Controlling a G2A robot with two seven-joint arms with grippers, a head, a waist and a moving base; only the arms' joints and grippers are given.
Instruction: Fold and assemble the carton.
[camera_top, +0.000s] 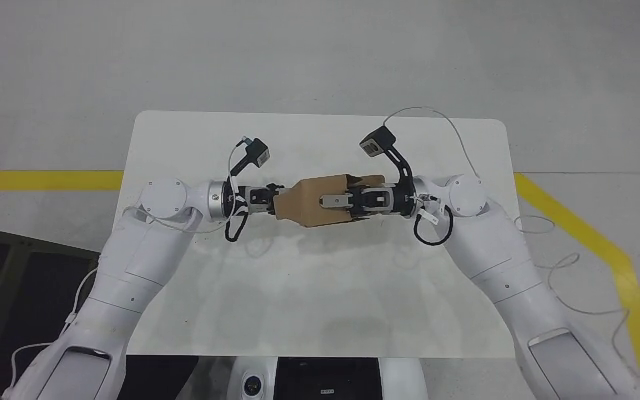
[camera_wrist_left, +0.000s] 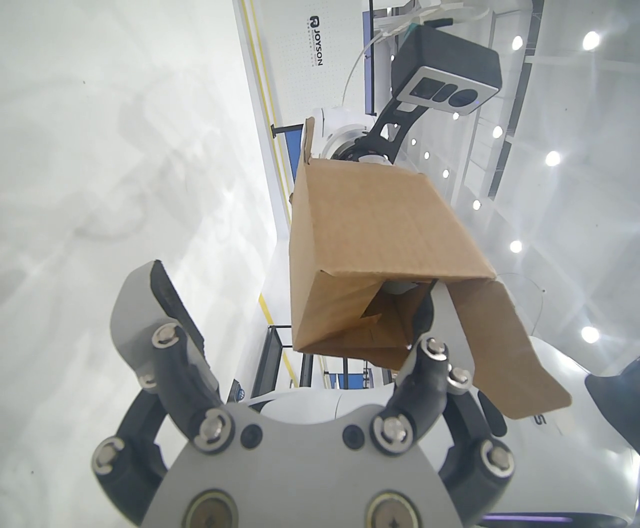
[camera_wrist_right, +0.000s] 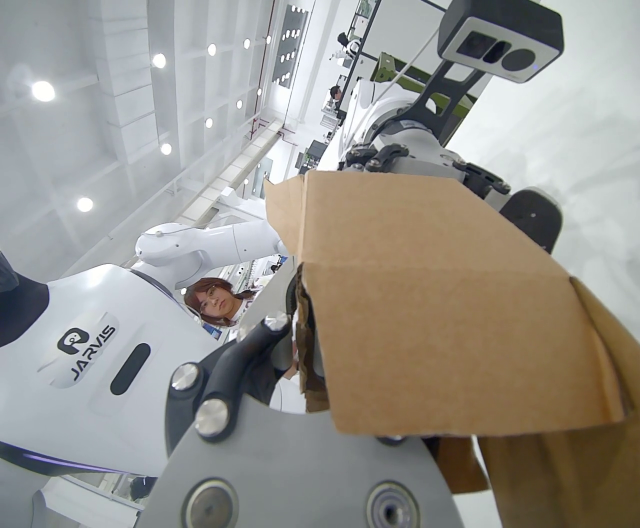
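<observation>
A brown carton (camera_top: 312, 201) hangs over the middle of the white table (camera_top: 320, 300), lying sideways between my two arms. My right gripper (camera_top: 340, 200) is shut on one wall of it; one finger (camera_wrist_right: 280, 330) shows beside that wall and the other is hidden behind the cardboard (camera_wrist_right: 440, 310). At the opposite end my left gripper (camera_wrist_left: 295, 280) stands open. One of its fingers (camera_wrist_left: 442, 320) pokes into the carton's open end (camera_wrist_left: 385, 310) next to a loose flap (camera_wrist_left: 515, 350), while the other finger (camera_wrist_left: 167, 305) stays well clear outside.
The table top has free room on every side of the carton. Yellow floor tape (camera_top: 60, 180) runs past the table at both sides. Each wrist camera (camera_top: 258, 151) stands up above its arm near the carton.
</observation>
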